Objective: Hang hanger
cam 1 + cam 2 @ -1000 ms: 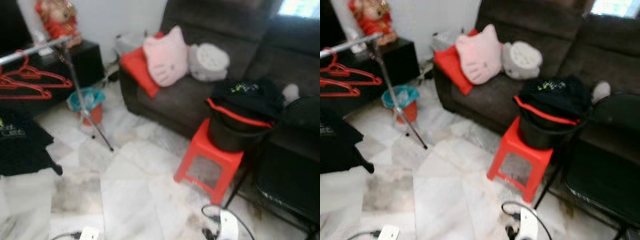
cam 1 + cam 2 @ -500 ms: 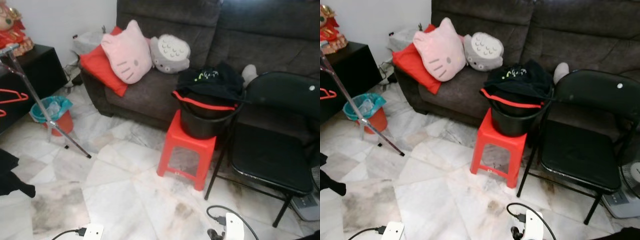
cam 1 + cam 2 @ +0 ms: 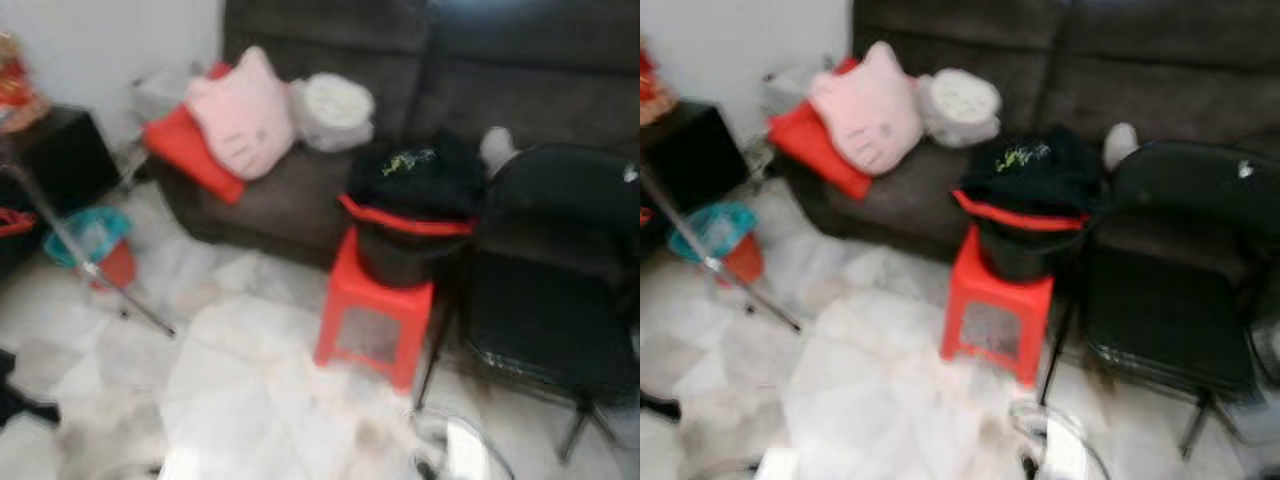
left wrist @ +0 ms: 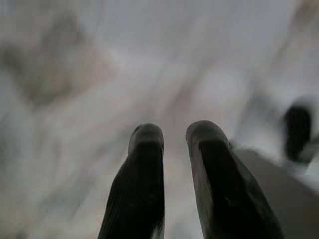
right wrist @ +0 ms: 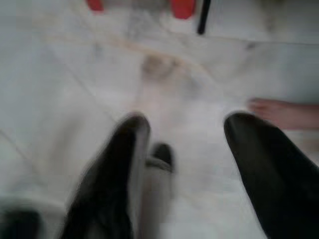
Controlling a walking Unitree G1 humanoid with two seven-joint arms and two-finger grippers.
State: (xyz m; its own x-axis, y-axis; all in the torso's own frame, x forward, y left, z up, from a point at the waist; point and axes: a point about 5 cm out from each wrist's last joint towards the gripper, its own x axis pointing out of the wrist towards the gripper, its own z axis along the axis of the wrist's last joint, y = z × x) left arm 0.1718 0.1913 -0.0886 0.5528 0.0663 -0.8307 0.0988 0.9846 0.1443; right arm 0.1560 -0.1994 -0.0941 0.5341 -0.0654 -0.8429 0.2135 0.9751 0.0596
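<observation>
A blurred living room is showing before the walking robot: a dark brown fabric sofa (image 3: pixel 330 190) is carrying a pink cat-face cushion (image 3: pixel 240 115), a red square cushion (image 3: pixel 185 150) and a pale grey round plush (image 3: pixel 333 108). In front of the sofa, a red plastic stool (image 3: pixel 375 310) is bearing a black bucket with a red rim (image 3: pixel 405 245), which is heaped with dark clothing (image 3: pixel 415 175). A black folding chair (image 3: pixel 550 300) is standing just beside the stool on the robot's right. On its left, the slanted metal leg of a clothes rack (image 3: pixel 85 265) is crossing in front of a small red bin with a teal liner (image 3: pixel 95 245), and a red hanger (image 3: pixel 15 220), only partly seen, is sitting at the far left edge near the rack. The left tool (image 4: pixel 173 137) is hanging over the white marble floor (image 3: pixel 250 400) with its fingers slightly apart and nothing between them. The right tool (image 5: pixel 187 129) is hanging wide open over the same floor, near what appears to be a person's bare foot (image 5: pixel 284 112).
</observation>
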